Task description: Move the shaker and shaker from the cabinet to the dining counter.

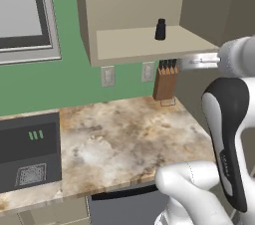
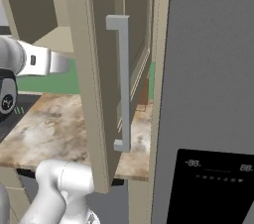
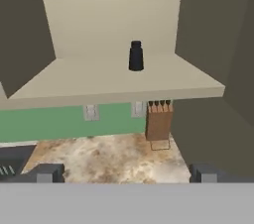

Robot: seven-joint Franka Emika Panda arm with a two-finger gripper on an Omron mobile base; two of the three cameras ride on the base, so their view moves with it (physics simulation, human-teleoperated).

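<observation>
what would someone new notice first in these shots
A small black shaker stands alone and upright on the beige shelf of the open wall cabinet, straight ahead in the hand view. Below it, a wooden knife block sits at the back of the marbled worktop, against the green wall. In the right base view the swung-open cabinet door with its long metal handle dominates the picture.

Green wall [image 1: 74, 82] with outlets [image 1: 108, 75] behind marbled worktop [image 1: 124, 139].
</observation>
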